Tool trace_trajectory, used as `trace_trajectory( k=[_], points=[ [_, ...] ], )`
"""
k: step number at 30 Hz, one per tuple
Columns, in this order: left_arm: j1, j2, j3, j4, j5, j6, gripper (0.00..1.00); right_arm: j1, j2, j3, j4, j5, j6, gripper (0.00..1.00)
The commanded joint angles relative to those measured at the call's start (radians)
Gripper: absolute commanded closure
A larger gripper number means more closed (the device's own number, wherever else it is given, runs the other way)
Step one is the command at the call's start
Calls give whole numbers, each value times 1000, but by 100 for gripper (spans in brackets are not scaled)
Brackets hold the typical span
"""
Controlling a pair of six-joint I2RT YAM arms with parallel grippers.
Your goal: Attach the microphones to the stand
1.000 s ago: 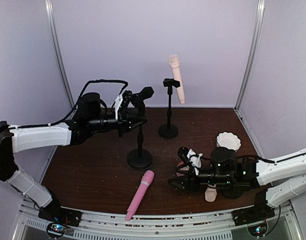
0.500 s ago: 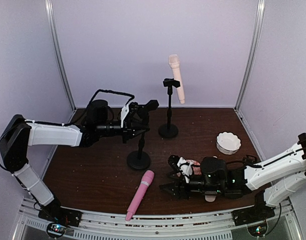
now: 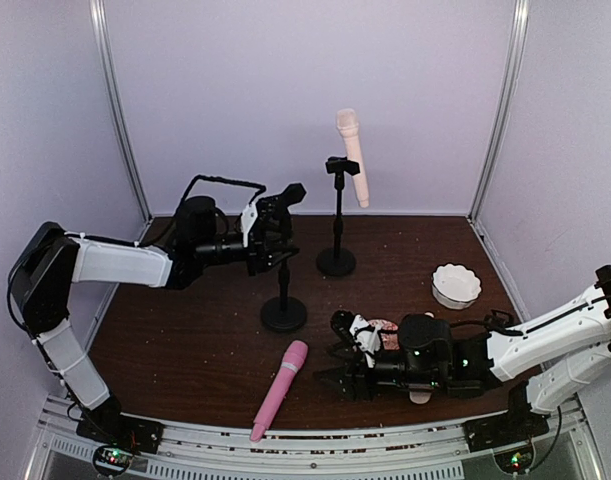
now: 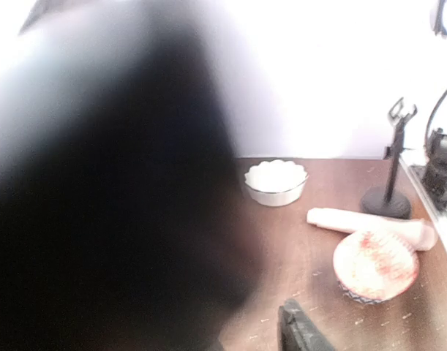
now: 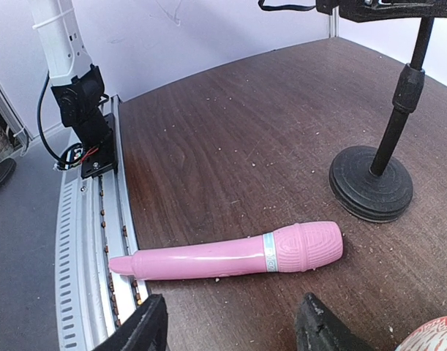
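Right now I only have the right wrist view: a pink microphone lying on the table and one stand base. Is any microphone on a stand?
Observer: Yes. A cream microphone is clipped on the far stand.
Operator: Any others lying around?
Observer: A second cream microphone lies flat on the table, beside a patterned dish.
Operator: Where's the left tool?
Observer: The left tool is up at the top of the near stand. I can't tell whether it grips it.
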Motion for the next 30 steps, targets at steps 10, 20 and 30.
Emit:
trace_trajectory(
  k=[10,20,30],
  points=[
    [6,-182,-128,-181,-279,2,2,3,-67,-38,48,66,-5,38],
    [-39,-356,-178,-511,-543,-163,2,3,-137,-82,59,105,-4,35],
    [-321,-561,-187,-779,-933,-292,2,3,-164,-103,66,135,1,35]
  ],
)
